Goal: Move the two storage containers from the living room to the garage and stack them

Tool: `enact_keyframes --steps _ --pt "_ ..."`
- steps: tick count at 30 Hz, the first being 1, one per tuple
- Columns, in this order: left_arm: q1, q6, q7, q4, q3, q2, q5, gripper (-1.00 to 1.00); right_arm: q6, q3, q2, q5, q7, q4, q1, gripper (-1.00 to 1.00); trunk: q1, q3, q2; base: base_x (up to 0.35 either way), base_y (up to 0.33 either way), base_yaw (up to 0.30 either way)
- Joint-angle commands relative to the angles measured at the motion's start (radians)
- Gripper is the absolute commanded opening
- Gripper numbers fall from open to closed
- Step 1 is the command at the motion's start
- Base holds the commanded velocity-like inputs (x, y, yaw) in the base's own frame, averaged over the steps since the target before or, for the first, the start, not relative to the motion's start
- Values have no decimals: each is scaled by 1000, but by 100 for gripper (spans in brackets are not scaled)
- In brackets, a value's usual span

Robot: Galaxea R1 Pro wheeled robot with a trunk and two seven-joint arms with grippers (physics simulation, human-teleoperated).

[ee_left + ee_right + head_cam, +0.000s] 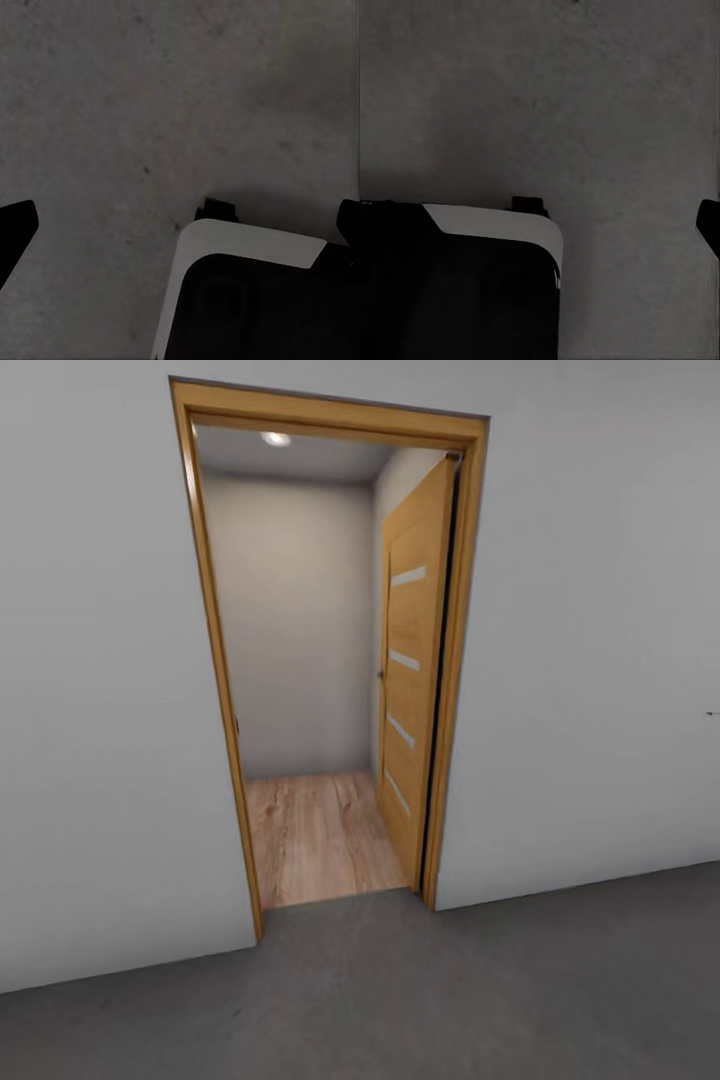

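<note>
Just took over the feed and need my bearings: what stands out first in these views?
An open doorway with a light wood frame sits dead ahead in the white wall; its wooden door is swung inward on the right. Beyond it lies a wood-plank floor; on this side, grey concrete floor. Both wrist views look down at that concrete past the robot's base.

Both arms hang low, their wrist cameras looking straight down. In the left wrist view, the left gripper (180, 221) shows as two dark fingers (15, 225) at opposite edges of the picture, set wide apart with nothing between them. A white-edged, dark corner of the robot's base (247, 300) lies beneath it. In the right wrist view, one dark finger (709, 223) pokes in at the edge, and the base's other corner (472, 285) shows below.
</note>
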Motion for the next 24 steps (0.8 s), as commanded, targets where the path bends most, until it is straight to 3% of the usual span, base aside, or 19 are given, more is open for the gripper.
enact_keyframes --steps 1,6,24 --pt "-1 -4 1 1 0 0 6 100 -5 8 0 -7 -2 3 -1 100 1 -1 -1 311 -146 268" --pt "-1 -4 1 1 0 0 6 100 -6 8 -1 -7 -2 3 -1 100 1 -1 -1 311 -146 182" --pt "-1 -2 1 1 0 0 6 100 -7 8 1 -7 0 3 -1 100 1 -1 -1 312 -127 33"
